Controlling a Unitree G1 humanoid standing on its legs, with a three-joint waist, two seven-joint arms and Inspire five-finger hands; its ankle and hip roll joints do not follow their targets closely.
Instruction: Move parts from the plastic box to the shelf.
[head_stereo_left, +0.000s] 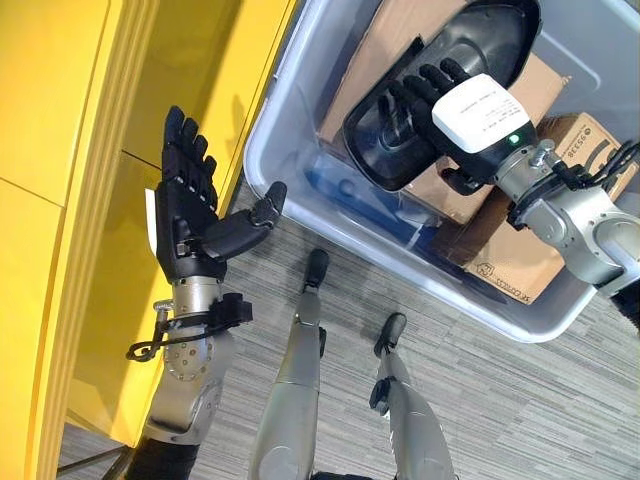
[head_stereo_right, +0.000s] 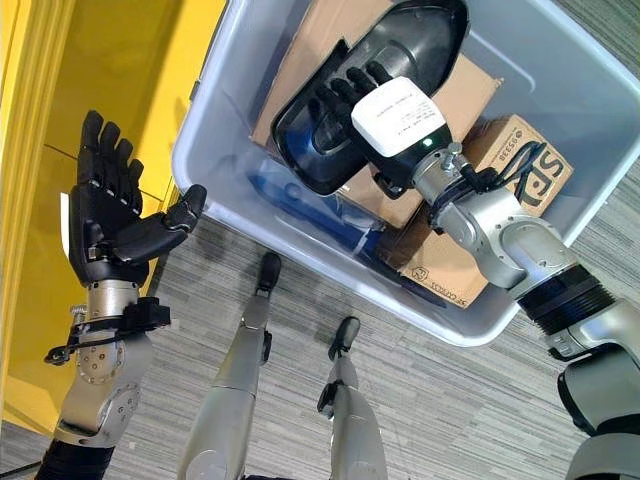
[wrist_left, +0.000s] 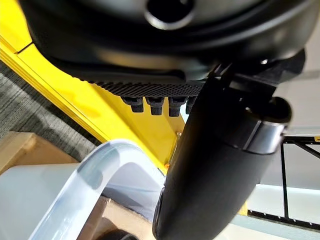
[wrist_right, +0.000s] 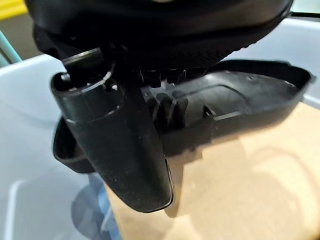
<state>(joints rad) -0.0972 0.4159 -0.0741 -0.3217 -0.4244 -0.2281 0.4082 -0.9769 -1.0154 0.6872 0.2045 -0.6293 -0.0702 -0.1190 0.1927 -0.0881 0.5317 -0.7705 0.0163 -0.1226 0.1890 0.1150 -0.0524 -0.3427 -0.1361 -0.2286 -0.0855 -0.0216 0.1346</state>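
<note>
A: Right robot hand (head_stereo_right: 345, 95)?
B: Inside the plastic box (head_stereo_right: 560, 60). Fingers lie in the hollow of the black moulded part (head_stereo_right: 420, 35), thumb under its rim, but open, not clamped on it. Right wrist view agrees: thumb one side of the part's edge, fingers the other.
A: And where's the part sitting?
B: On a flat cardboard box (head_stereo_left: 380, 50) near the box's far wall, tilted, one end toward the near-left corner.
A: Anything else in there?
B: Printed cartons (head_stereo_right: 520, 150) at the right end, w/ a blue-ish bagged item (head_stereo_left: 350, 195) along the near wall. The box stands on the grey carpet floor (head_stereo_left: 480, 390).
A: Left robot hand (head_stereo_left: 185, 215)?
B: Up in the air, outside the box's left corner, fingers straight and apart, thumb out toward the rim, holding nothing. Behind it is the yellow shelf unit (head_stereo_left: 90, 120).
</note>
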